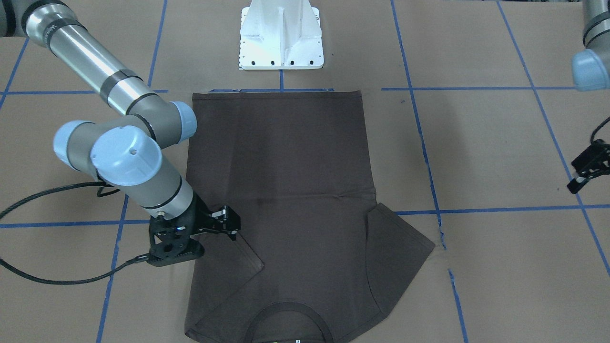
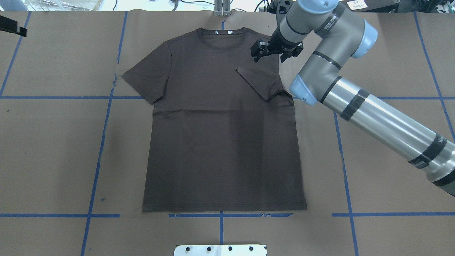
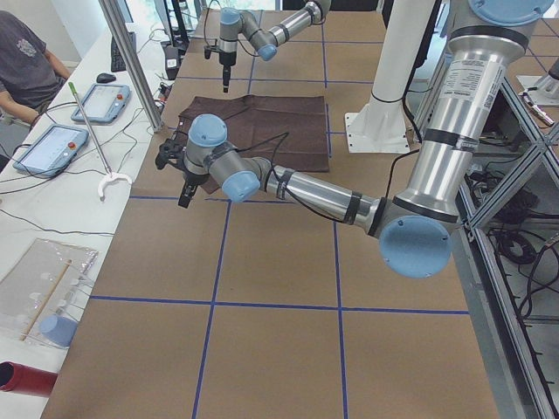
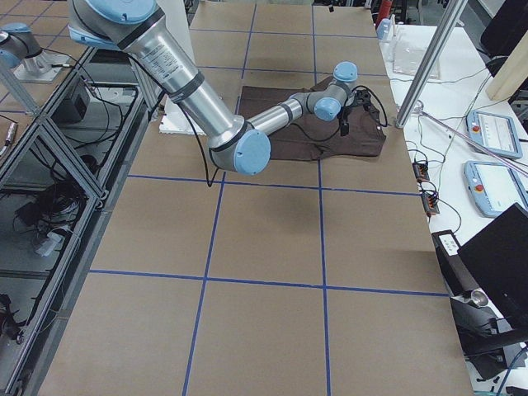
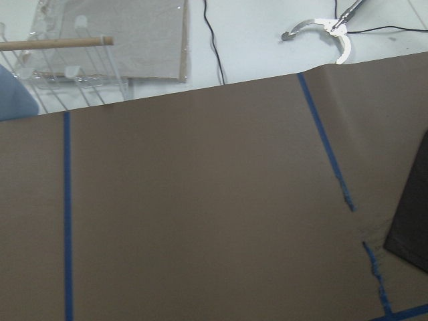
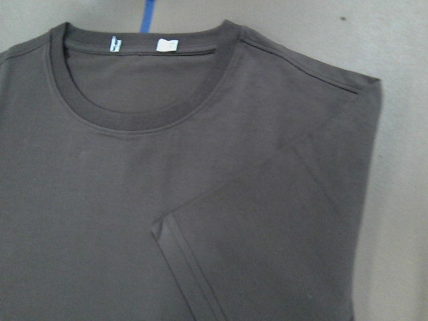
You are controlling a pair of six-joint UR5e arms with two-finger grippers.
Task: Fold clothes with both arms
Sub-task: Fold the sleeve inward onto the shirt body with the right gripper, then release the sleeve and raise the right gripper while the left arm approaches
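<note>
Two arms work at one T-shirt.

Front view: the shirt lies flat on the brown table, with its collar at the end away from the white base. The right gripper hangs over one shoulder, fingers spread and gripping nothing. The left gripper stands well off the cloth; its fingers are open.

Overhead view: the sleeve on the robot's right is folded inward over the chest, and the other sleeve is spread out.

Right wrist view: two white tags show inside the collar.
</note>
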